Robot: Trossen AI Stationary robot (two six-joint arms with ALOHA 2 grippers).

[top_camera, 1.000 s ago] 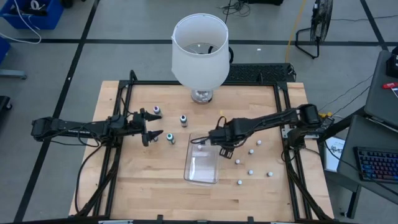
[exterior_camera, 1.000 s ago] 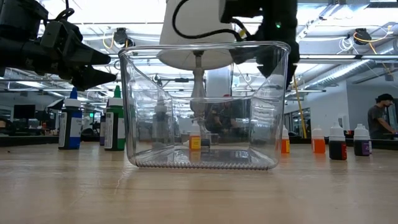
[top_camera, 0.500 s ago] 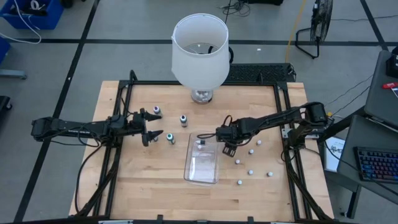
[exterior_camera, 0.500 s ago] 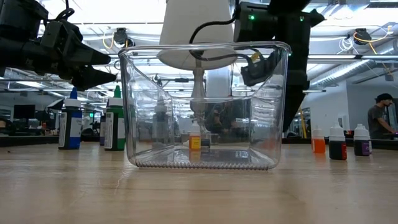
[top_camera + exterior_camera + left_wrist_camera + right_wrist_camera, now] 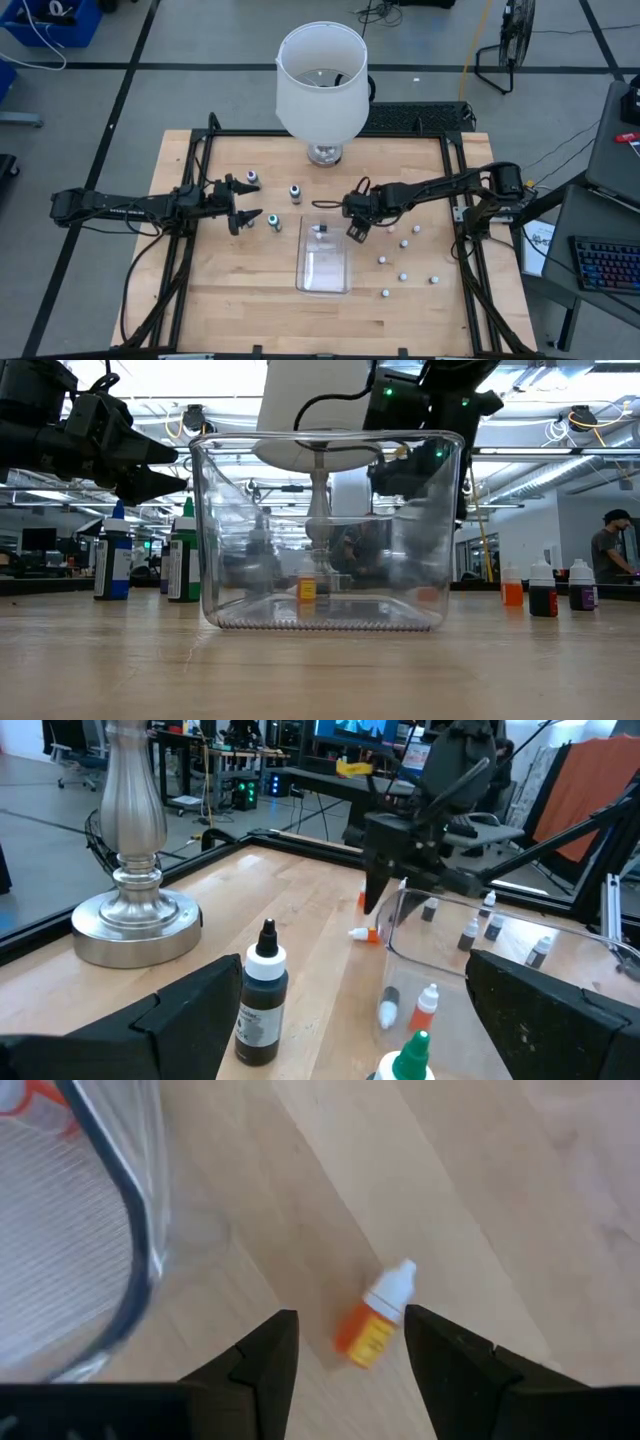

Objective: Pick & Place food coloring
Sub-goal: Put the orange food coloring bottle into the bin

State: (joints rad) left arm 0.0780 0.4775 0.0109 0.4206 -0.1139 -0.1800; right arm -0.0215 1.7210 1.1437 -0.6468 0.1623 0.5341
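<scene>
At the table's left (image 5: 200, 270), your left gripper (image 5: 243, 214) waits wide open and empty beside upright food coloring bottles (image 5: 273, 222). Two bottles are already in the clear tray (image 5: 322, 278). Just right of the tray, your right gripper (image 5: 345, 1342) hovers, part open and holding nothing, over a lying orange bottle (image 5: 377, 1316). Next, I'd judge, descend squarely and close on its body.

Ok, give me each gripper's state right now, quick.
Left gripper: open, holding nothing, beside the bottles on the table's left.
Right gripper: open, holding nothing, above an orange bottle lying next to the clear tray.
</scene>
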